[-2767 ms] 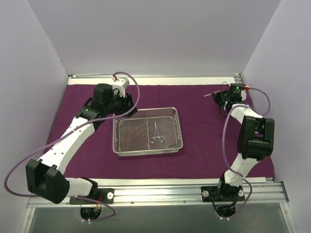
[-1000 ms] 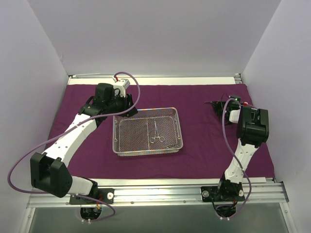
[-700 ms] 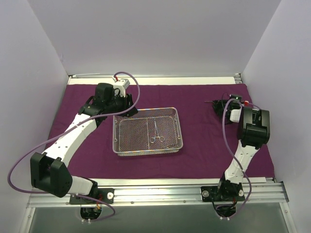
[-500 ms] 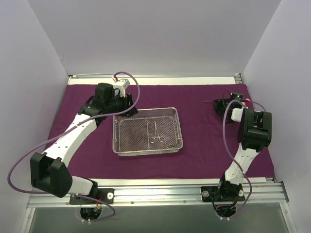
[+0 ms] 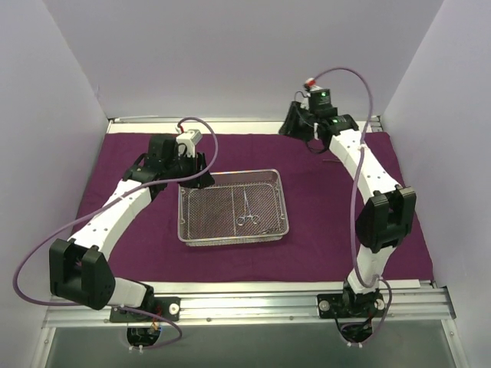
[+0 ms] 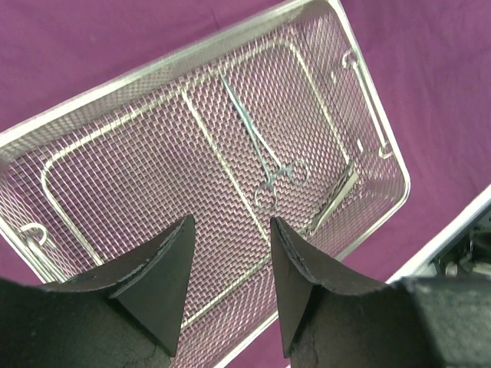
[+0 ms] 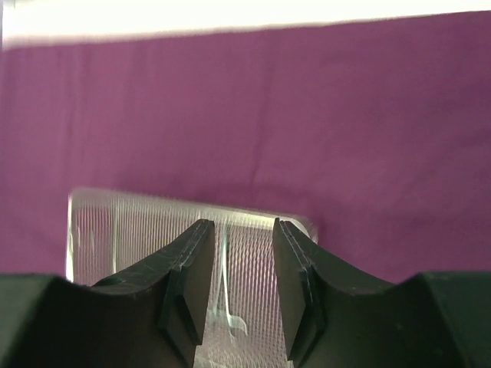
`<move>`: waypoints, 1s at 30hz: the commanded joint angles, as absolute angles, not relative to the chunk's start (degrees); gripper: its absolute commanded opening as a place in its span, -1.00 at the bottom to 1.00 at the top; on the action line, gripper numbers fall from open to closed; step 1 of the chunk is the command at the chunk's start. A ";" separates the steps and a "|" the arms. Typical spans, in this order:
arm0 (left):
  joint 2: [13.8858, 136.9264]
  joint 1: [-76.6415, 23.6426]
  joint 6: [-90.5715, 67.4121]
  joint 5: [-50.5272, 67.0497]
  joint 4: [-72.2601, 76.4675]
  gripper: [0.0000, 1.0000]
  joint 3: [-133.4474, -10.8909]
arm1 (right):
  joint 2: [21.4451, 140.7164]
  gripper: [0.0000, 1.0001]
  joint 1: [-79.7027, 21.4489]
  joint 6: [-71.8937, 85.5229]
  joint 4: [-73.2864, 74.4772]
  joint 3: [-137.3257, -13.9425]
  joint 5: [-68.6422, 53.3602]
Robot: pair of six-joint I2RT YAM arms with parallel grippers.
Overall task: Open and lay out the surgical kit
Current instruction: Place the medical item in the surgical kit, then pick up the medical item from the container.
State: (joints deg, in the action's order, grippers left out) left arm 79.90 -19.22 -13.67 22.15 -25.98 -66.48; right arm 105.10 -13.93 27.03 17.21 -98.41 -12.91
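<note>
On the flat purple cloth (image 5: 322, 230), right of the mesh tray (image 5: 234, 241), a thin instrument (image 5: 333, 161) seems to have been left as the right gripper (image 7: 239, 228), apart and empty, was raised beyond it, while scissors (image 6: 268, 161) are seen inside the tray, below the empty, parted left gripper (image 6: 230, 224).
</note>
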 commanded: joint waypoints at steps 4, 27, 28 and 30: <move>79.54 -18.72 -12.22 26.72 -28.12 0.08 -65.39 | 103.45 -0.24 -23.46 0.28 37.87 -104.76 -17.06; 58.89 -17.76 -25.40 16.26 -33.23 0.15 -54.50 | 106.26 -0.20 -42.97 -23.82 51.42 -87.99 -15.03; 58.02 -17.58 -25.49 16.43 -32.70 0.15 -53.71 | 106.17 -0.20 -43.41 -23.73 51.50 -86.93 -15.20; 57.57 -17.14 -25.49 16.52 -32.87 0.15 -53.70 | 105.13 -0.21 -44.03 -23.38 50.98 -84.30 -15.03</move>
State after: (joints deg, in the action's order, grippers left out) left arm 58.67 -17.91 -23.88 17.47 -32.99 -54.02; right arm 106.63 -43.27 -22.61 47.46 -86.83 -16.60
